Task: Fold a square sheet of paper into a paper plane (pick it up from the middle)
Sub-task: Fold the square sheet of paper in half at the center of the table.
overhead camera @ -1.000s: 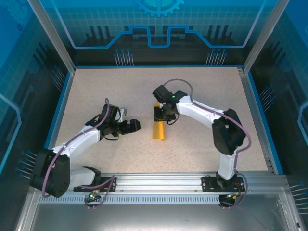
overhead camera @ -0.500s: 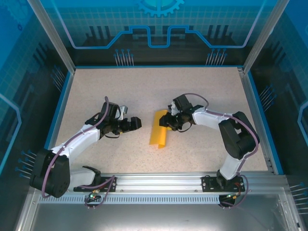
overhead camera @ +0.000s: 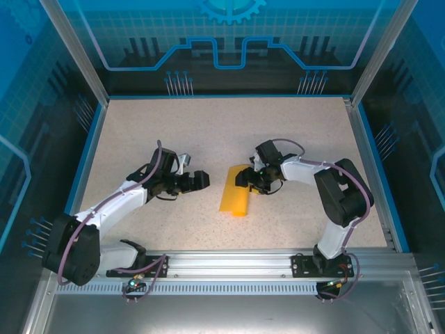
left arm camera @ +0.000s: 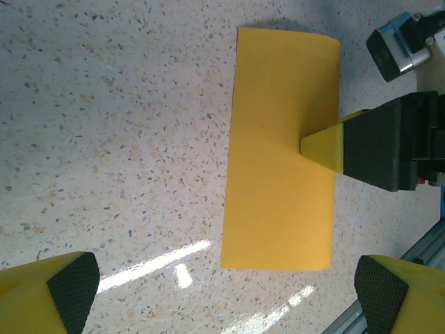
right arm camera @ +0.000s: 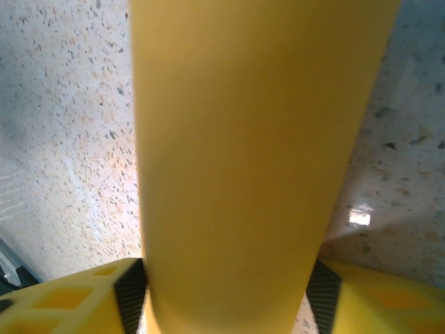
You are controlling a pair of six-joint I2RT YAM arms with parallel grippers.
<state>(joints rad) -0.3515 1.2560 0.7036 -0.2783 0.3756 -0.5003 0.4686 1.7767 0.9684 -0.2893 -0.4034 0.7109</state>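
Observation:
The square sheet of paper [overhead camera: 234,191] lies mid-table as an orange-yellow strip folded over on itself, with a rounded, uncreased fold. My right gripper [overhead camera: 243,179] is at its right edge. In the right wrist view the bulging fold of the paper [right arm camera: 257,139] fills the space between the spread pads of that gripper [right arm camera: 228,299]. The left wrist view shows the paper [left arm camera: 278,174] flat on the table, with one yellow finger [left arm camera: 323,146] of the right gripper resting on top of it. My left gripper [overhead camera: 200,179] stands open just left of the paper, empty [left arm camera: 226,289].
The speckled table [overhead camera: 174,132] is bounded by a blue rim and an aluminium frame. A metal rail [overhead camera: 229,261] carrying the arm bases runs along the near edge.
The right gripper's jaws have spread and the paper has sprung from a slim strip into a wider loop on the table. The right arm lowered toward the table. The left gripper edged slightly right.

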